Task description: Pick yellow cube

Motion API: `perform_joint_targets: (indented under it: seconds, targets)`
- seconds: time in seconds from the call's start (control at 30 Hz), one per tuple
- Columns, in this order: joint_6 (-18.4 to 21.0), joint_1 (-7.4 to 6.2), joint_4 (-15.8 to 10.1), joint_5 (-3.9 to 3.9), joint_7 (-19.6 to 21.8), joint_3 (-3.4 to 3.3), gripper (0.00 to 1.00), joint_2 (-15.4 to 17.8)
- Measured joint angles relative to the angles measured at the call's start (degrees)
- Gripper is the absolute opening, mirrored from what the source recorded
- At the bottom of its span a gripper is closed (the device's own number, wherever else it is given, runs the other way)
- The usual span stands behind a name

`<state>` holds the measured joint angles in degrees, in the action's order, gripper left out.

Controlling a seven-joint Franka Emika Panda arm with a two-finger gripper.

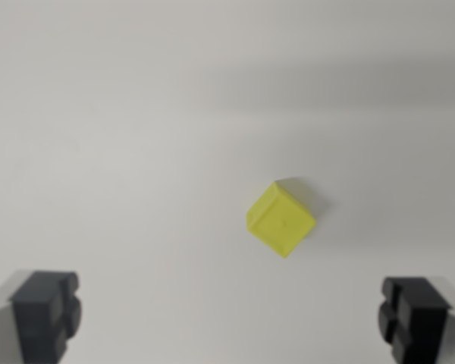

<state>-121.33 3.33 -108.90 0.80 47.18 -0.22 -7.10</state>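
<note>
The wrist view, the only one, looks down on a plain pale surface (pixel 136 114) that fills the frame, with a faint band of shadow across the upper right. The yellow cube (pixel 281 218) lies a little right of centre and slightly below the middle of the frame, resting on the surface and turned so that one corner points toward the bottom of the frame; a soft shadow falls on its upper right side. Nothing else lies near it. The gripper (pixel 230 318) shows only as two dark fingertips, one in the lower left corner (pixel 45 312) and one in the lower right corner (pixel 414 317), spread wide apart with nothing between them. The cube sits above the line between the two tips in the picture, closer to the wrist view's right tip than to the left, and well apart from both. As for progress, the task looks barely under way: the jaws stand wide, the cube is untouched and not yet between them. What is left, by my reading, is nearly all of it: centre the tool over the cube, perhaps turn the wrist to meet its flat faces, descend, close and lift.
</note>
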Motion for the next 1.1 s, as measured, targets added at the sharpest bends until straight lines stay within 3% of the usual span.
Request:
perform_joint_targets:
  seconds: [0.23,1.1]
  targets:
    - [-0.1,0.06,-0.4,-0.05,0.7,-0.01,1.0,0.1]
    - [-7.9,0.8,-7.9,-0.41,8.2,-0.01,1.0,-1.3]
